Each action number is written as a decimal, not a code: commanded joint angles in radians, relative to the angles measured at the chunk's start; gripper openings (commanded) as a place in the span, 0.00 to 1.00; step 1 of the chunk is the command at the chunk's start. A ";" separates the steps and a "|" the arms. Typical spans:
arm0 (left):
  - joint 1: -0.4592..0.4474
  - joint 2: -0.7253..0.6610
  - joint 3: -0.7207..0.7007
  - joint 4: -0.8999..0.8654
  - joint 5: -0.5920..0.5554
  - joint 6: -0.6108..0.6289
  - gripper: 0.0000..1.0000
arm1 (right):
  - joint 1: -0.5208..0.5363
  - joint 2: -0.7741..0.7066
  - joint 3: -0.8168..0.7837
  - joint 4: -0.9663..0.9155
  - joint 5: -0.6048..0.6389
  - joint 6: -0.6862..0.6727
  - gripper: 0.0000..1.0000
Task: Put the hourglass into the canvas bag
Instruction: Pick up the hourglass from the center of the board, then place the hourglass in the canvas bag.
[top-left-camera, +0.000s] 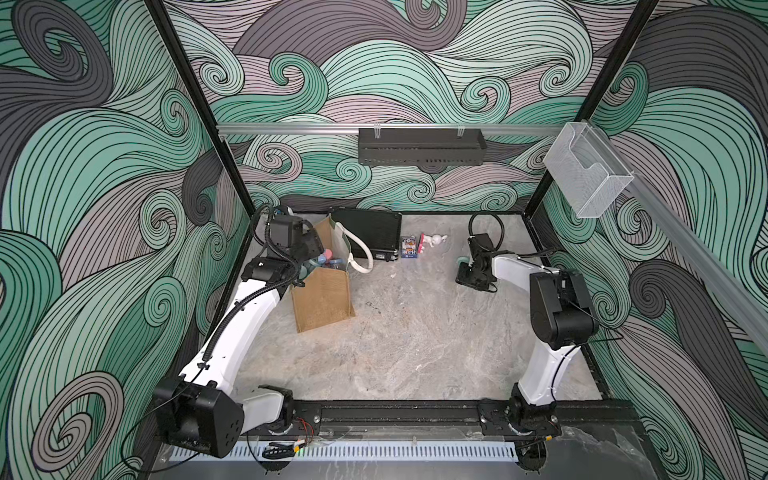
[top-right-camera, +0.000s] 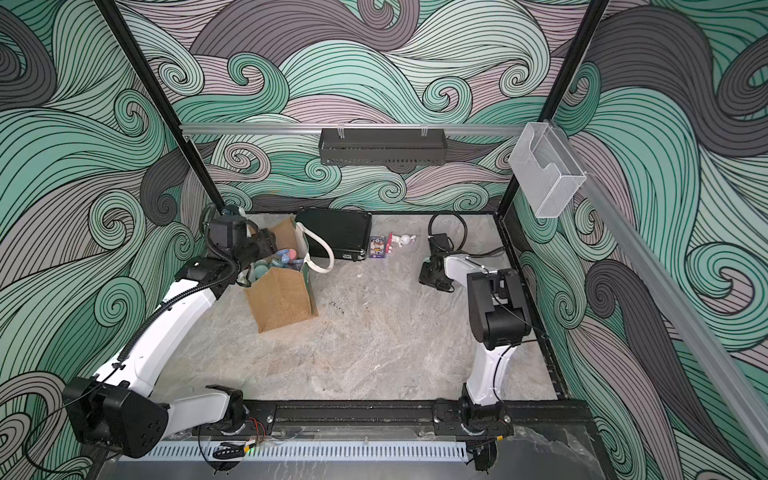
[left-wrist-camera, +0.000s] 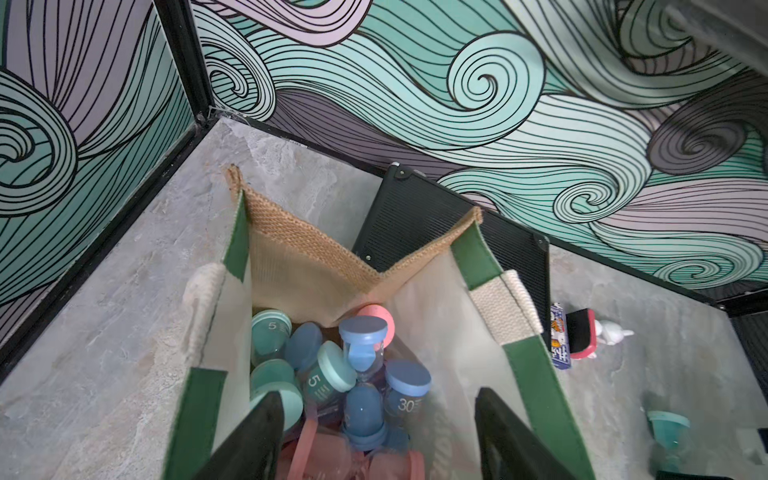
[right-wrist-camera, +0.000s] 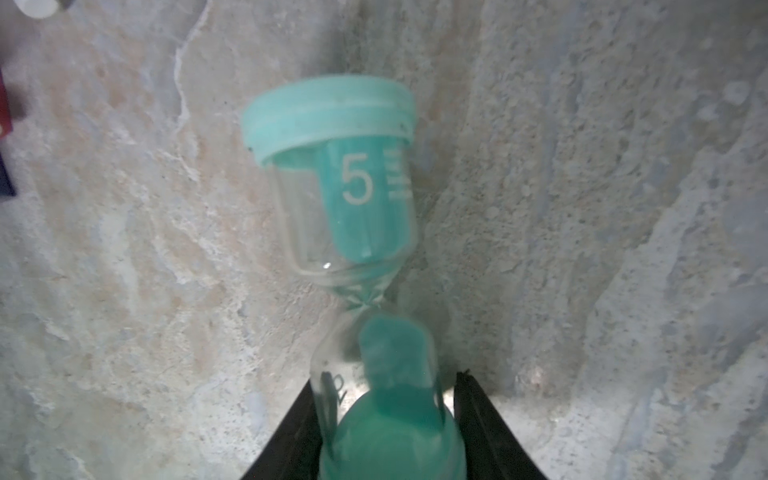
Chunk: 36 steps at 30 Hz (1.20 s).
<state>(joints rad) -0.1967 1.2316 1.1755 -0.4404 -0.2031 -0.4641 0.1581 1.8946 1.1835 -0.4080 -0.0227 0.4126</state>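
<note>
Here the right gripper (right-wrist-camera: 384, 399) pinches the teal hourglass (right-wrist-camera: 353, 199) by the cap nearest the wrist, jaws pressed on both sides, likely to spare the glass bulbs. The hourglass sits low by the table, well to the right of the canvas bag (top-left-camera: 324, 303); whether it is lifted I cannot tell. The left gripper (left-wrist-camera: 376, 399) hangs spread at the bag's mouth, above other timers (left-wrist-camera: 363, 332) piled inside, empty, probably clearing the opening.

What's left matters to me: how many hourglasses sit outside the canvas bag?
1. A teal hourglass, right of the white figurine, clamped in the right end effector. Any behind the canvas bag would be hidden.
</note>
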 joint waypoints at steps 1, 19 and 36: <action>0.006 -0.024 0.026 -0.039 0.050 -0.026 0.73 | 0.004 -0.032 -0.005 -0.012 -0.004 -0.012 0.41; -0.013 -0.137 0.040 -0.054 0.398 -0.254 0.83 | 0.162 -0.413 -0.207 0.083 -0.303 0.063 0.32; -0.295 0.068 0.083 0.081 0.515 -0.365 0.85 | 0.431 -0.639 -0.182 0.225 -0.490 0.119 0.30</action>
<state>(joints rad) -0.4755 1.2774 1.2053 -0.4015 0.2783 -0.8082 0.5644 1.2781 0.9756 -0.2554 -0.4816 0.5106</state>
